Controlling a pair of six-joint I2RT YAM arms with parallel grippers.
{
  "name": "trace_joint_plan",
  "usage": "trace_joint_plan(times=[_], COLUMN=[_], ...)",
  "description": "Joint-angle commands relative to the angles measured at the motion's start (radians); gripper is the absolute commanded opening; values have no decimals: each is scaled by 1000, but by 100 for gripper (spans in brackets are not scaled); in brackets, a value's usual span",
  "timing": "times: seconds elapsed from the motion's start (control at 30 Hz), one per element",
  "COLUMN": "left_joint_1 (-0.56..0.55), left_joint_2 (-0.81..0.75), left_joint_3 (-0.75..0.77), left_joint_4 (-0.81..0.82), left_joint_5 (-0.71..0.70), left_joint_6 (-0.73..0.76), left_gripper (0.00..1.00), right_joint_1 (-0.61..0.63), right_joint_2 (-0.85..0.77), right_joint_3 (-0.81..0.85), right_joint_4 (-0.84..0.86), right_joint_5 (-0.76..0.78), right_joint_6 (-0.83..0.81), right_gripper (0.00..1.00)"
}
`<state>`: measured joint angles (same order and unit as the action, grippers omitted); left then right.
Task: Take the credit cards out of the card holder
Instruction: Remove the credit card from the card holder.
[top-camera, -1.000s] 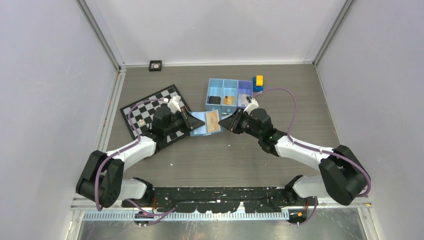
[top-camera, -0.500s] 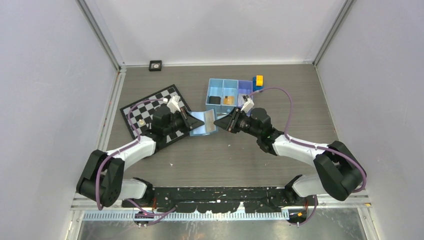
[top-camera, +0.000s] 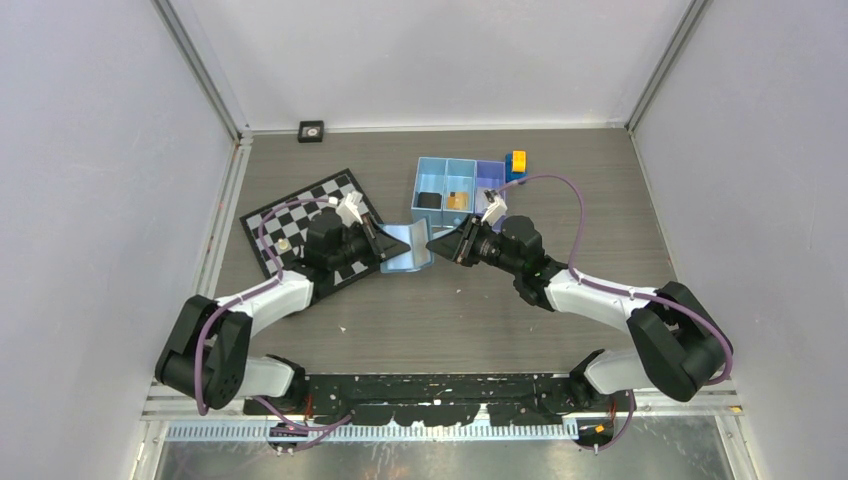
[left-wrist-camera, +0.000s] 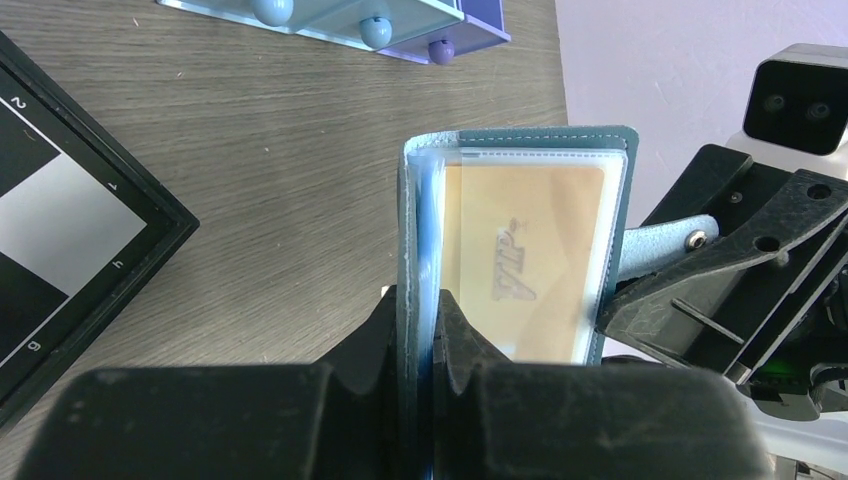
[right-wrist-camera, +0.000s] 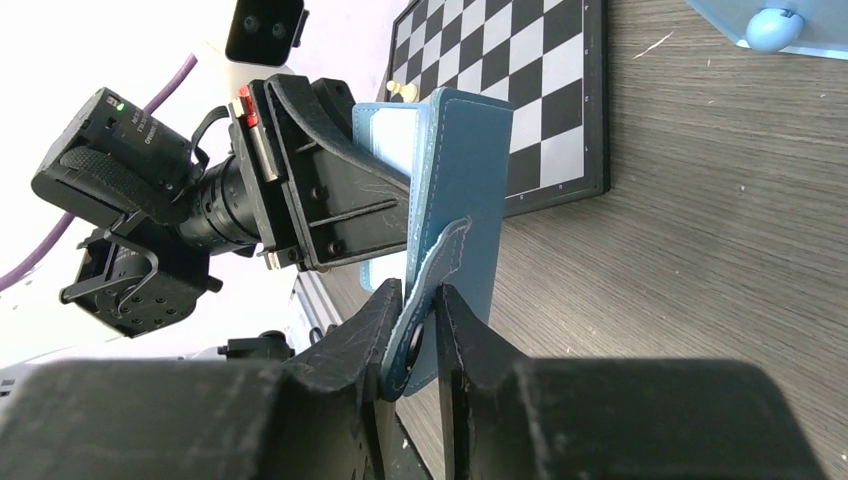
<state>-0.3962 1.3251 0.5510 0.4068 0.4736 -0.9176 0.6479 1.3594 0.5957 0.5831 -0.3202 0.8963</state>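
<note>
The card holder (top-camera: 405, 250) is a blue folding wallet held off the table between both grippers, partly open. My left gripper (left-wrist-camera: 420, 330) is shut on the edge of one flap (left-wrist-camera: 418, 230). A tan-brown credit card (left-wrist-camera: 525, 255) marked VIP sits in the clear inner pocket. My right gripper (right-wrist-camera: 425, 320) is partly open around the holder's snap strap (right-wrist-camera: 440, 265), with the dark blue outer face (right-wrist-camera: 470, 180) above it. In the top view the left gripper (top-camera: 380, 243) and right gripper (top-camera: 433, 245) face each other closely. The card is clearly visible in the left wrist view.
A chessboard (top-camera: 290, 225) lies under the left arm. A three-compartment blue tray (top-camera: 455, 185) stands behind the grippers, with a yellow-and-blue block (top-camera: 516, 165) at its right end. A small black square object (top-camera: 311, 130) sits at the back wall.
The right gripper moved left toward the left gripper. The holder, spread open with the tan card facing up a second ago, is now folded narrower between them. Little changed in the last half second.
</note>
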Motion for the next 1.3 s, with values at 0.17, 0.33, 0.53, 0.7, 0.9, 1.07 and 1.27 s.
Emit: trace_joint_plan(times=[0.17,0.33,0.53,0.7,0.9,1.07,1.27], left_joint_1=[2,2,0,0,7,7,8], left_joint_2=[-5,-6,-3,-4,-37,-47,-53], left_joint_3=[15,16,18,14,9,14,17], left_joint_4=[71,72,82,62,3,-26,-48], left_joint_5=[38,41,52,28,-26,-45,-58], left_joint_6=[-8,-7,-9,-9,9,17,23], left_gripper=[0,0,0,0,0,0,0], right_joint_1=[0,0,1,4,4,4,4], right_joint_2=[16,62,86,89,4,-51,-52], right_joint_3=[51,93,105,89,43,23,23], right_joint_4=[-98,-167,-153,-80,-81,-115,-126], right_joint_5=[55,71,33,-9,63,130,143], right_joint_6=[-29,-36,-36,-10,-24,-39,-39], right_gripper=[25,25,22,38,41,39,23])
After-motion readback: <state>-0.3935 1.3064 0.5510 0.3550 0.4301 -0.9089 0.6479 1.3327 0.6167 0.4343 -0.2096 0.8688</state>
